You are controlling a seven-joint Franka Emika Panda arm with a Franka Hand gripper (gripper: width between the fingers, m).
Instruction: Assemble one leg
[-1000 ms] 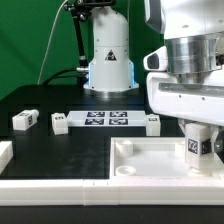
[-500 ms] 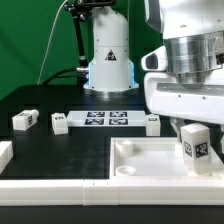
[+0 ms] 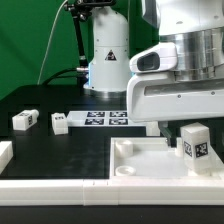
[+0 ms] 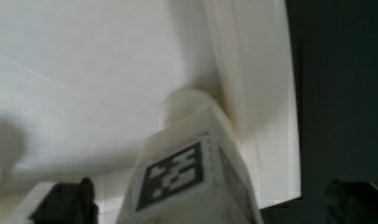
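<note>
— What do we see of the white square panel (image 3: 150,163)?
— It lies along the desk's front edge. Above it, our gripper (image 4: 212,205) has its fingers (image 4: 70,203) spread wide, gripping nothing.
— And the leg (image 3: 194,142)?
— It stands upright inside the panel, by its rim, and touches neither finger.

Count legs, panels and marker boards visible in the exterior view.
panel: 1
marker board: 1
leg: 4, this one standing on the panel, two more loose toward the exterior view's left, one at the marker board's right end
Total: 6
</note>
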